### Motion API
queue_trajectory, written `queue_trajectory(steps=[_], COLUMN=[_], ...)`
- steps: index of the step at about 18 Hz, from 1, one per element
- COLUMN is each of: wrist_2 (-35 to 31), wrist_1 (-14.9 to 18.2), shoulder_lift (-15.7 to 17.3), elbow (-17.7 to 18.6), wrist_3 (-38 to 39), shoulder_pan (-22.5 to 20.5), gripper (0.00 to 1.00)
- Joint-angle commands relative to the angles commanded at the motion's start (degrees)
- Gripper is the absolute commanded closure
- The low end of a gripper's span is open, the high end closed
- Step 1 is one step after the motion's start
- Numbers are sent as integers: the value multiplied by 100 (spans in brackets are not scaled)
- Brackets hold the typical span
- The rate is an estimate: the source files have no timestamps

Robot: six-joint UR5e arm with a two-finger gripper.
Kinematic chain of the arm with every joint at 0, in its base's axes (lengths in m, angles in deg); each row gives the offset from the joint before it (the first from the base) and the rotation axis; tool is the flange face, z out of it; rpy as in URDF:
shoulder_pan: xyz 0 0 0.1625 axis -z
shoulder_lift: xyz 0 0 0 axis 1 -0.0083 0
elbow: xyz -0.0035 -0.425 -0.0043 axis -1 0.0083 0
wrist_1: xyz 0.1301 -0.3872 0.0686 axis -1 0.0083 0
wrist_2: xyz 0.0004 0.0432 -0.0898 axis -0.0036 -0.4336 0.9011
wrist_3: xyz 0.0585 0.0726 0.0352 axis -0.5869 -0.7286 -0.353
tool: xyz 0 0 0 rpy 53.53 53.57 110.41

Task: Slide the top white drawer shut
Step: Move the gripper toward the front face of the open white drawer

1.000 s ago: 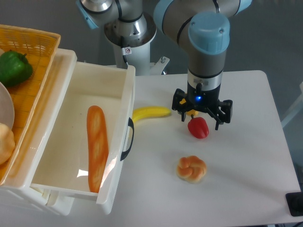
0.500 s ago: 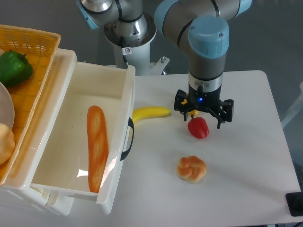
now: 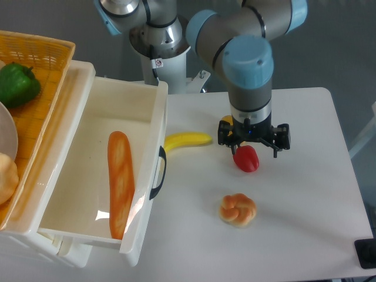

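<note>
Top white drawer (image 3: 88,176), glossy white plastic tray, deep and rectangular, black curved handle (image 3: 157,174) on its front: pulled well out of the cabinet at the left side of the white table (image 3: 305,194), front edge angled toward the table centre. One long orange-brown baguette (image 3: 120,183) lies lengthwise on the drawer floor.

Single fixed camera view, looking down.

Gripper (image 3: 254,143), black two-finger unit on the grey arm with light-blue joint caps: hangs pointing down over the middle of the table, well apart from the drawer. Jaws spread, nothing between them. A red bell pepper (image 3: 246,158) sits on the table directly under it; can't tell whether the fingers touch it.

Yellow banana (image 3: 187,140) lies on the table between the drawer front and the gripper, its left end just beside the drawer front. Small knotted golden bread roll (image 3: 237,209) sits on the table, nearer the camera than the pepper.

Orange wicker basket (image 3: 41,76) sits on top of the cabinet behind the drawer, with a green bell pepper (image 3: 17,84) in it. Other pale items at the left edge are cut off, can't identify.
</note>
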Motion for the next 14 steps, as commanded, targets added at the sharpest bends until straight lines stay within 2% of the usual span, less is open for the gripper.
queue_trajectory(steps=[4, 7, 14], wrist_2=[175, 702, 729], wrist_1=[-9, -9, -9], shoulder_lift=[-114, -194, -369], elbow=[9, 35, 70], wrist_3=[201, 606, 580], shoulder_pan=[167, 185, 202], gripper=[0, 0, 0])
